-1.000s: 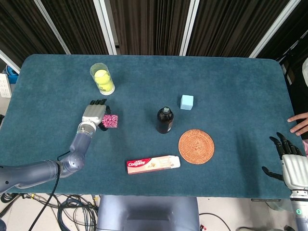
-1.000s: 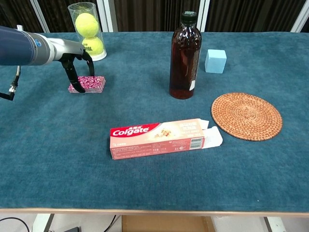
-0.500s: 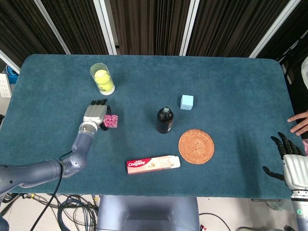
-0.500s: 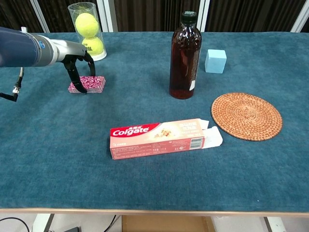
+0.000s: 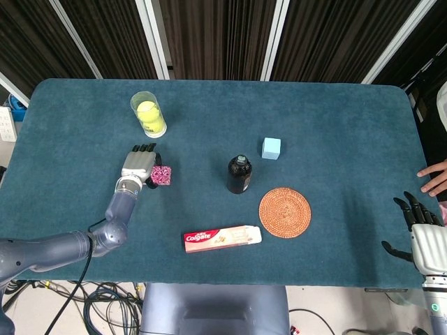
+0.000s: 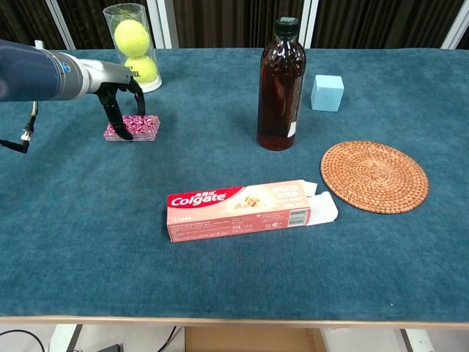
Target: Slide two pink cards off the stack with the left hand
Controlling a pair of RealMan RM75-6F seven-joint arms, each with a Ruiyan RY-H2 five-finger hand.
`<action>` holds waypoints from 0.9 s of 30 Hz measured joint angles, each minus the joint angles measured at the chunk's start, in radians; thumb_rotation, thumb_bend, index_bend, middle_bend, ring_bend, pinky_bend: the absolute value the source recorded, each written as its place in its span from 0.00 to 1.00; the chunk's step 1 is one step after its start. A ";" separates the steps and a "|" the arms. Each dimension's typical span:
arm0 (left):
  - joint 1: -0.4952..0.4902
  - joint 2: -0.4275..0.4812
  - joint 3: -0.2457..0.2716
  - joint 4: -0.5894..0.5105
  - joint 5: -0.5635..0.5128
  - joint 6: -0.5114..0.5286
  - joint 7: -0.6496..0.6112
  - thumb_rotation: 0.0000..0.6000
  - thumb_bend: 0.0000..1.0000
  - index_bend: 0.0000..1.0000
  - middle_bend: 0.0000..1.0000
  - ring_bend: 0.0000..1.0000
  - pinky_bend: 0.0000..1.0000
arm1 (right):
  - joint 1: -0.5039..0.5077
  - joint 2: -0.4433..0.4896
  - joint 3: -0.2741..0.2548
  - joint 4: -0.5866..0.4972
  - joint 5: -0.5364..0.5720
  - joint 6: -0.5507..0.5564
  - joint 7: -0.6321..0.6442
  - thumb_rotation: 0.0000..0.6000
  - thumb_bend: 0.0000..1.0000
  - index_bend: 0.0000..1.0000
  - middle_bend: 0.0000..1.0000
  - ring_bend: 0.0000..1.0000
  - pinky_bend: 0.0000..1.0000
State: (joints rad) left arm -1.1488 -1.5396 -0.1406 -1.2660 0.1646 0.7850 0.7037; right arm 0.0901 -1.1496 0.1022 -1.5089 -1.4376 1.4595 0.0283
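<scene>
Nearest the robot, the toothpaste box [image 6: 242, 211] is lying flat, with the woven coaster [image 6: 374, 176] to its right. The right hand [image 5: 424, 236] is waiting at the table's near right corner, fingers spread and holding nothing. Further back, the brown bottle [image 6: 278, 84] is standing upright. Level with it, the left hand [image 6: 121, 95] is arching over the stack of pink cards [image 6: 133, 127], dark thumb and fingers [image 6: 126, 123] reaching down its front and back sides; whether they are pressing it cannot be told. No card is lying off the stack, so the first slide looks to be starting. Next calls for light downward pressure and a sideways drag of the top card only. Behind sits the tennis ball tube [image 6: 132, 45].
</scene>
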 measured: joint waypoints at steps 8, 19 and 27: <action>-0.004 -0.006 0.001 0.006 -0.009 0.001 0.006 1.00 0.21 0.43 0.10 0.00 0.00 | 0.001 0.000 0.001 0.000 0.004 -0.004 -0.002 1.00 0.11 0.13 0.06 0.13 0.23; -0.008 -0.013 0.000 0.012 -0.011 0.005 0.014 1.00 0.27 0.49 0.11 0.00 0.00 | 0.000 0.002 0.000 -0.002 0.003 -0.004 0.002 1.00 0.11 0.13 0.06 0.13 0.23; -0.012 -0.004 -0.006 -0.004 -0.011 0.016 0.019 1.00 0.35 0.53 0.12 0.00 0.00 | -0.001 0.004 0.001 -0.003 0.005 -0.003 0.008 1.00 0.11 0.13 0.06 0.13 0.23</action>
State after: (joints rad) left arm -1.1608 -1.5432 -0.1469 -1.2699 0.1532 0.8013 0.7230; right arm 0.0888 -1.1460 0.1036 -1.5119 -1.4329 1.4561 0.0367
